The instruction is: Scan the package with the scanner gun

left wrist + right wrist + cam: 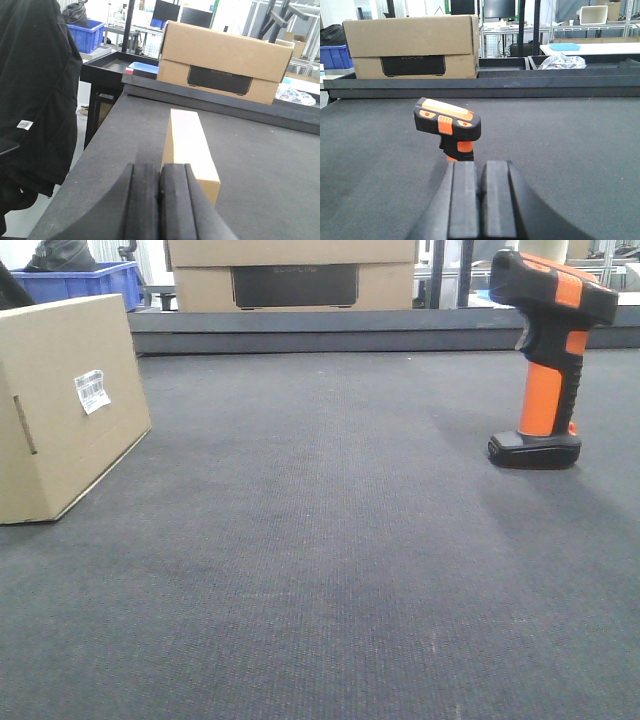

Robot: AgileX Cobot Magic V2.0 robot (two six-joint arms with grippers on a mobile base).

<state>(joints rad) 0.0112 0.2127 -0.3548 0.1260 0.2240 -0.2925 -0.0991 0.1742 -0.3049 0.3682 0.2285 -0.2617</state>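
**Box and scanner stand apart on the dark mat, both claws closed and empty**

The big carton (412,47) at the back carries the word "ECOFLOW" on its dark panel, faint but legible in the right wrist view. The box (65,405) bears a small white barcode label (92,391) on its side; the bars show, the digits are too small to read. A narrow slot (24,424) is cut left of the label.

Beyond the mat (320,570) sit a blue crate (85,283) at 11 o'clock and a black tray (112,67). A black jacket (35,95) hangs at the left edge of the left wrist view.

The box is plain brown cardboard, at 9 o'clock in the front view. The scanner (548,350) stands upright on its flat black base at 3 o'clock, well apart from it: black body, orange handle, orange top stripe.

The left gripper (159,200) has its pads pressed together on nothing, just short of the box. The right gripper (481,200) is likewise closed and empty, just short of the scanner.
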